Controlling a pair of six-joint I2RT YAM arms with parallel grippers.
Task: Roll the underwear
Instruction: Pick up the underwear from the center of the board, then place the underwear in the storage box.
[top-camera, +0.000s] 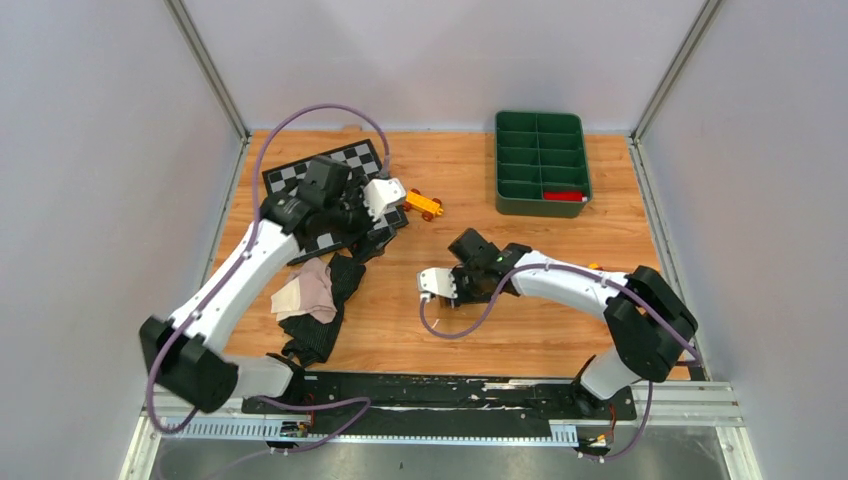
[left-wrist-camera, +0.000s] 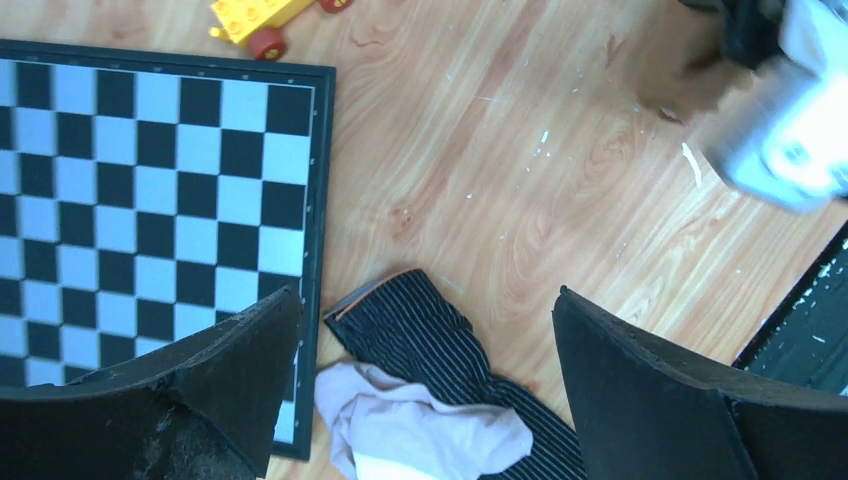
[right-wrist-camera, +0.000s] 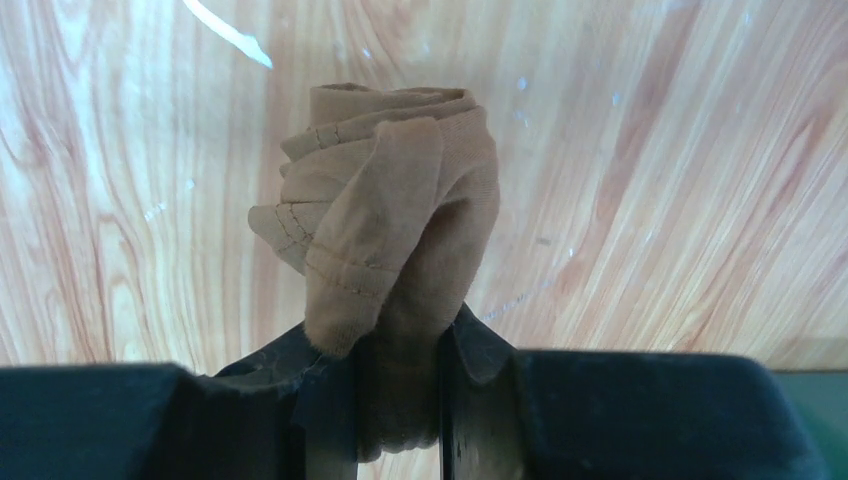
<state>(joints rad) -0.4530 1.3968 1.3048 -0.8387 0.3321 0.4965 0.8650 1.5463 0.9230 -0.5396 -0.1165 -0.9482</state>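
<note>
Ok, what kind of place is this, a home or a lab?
Likely a robot lab cell: two arms bolted at a wooden table, plain walls boxing it in, a checkerboard mat.

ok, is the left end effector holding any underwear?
No, the left end effector is wide open and empty; the black underwear and pink underwear lie loose below it.

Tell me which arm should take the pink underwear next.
Left. Its claw is open and empty, poised over the pink underwear lying on the black pair. The right claw is shut on the rolled tan underwear.
</note>
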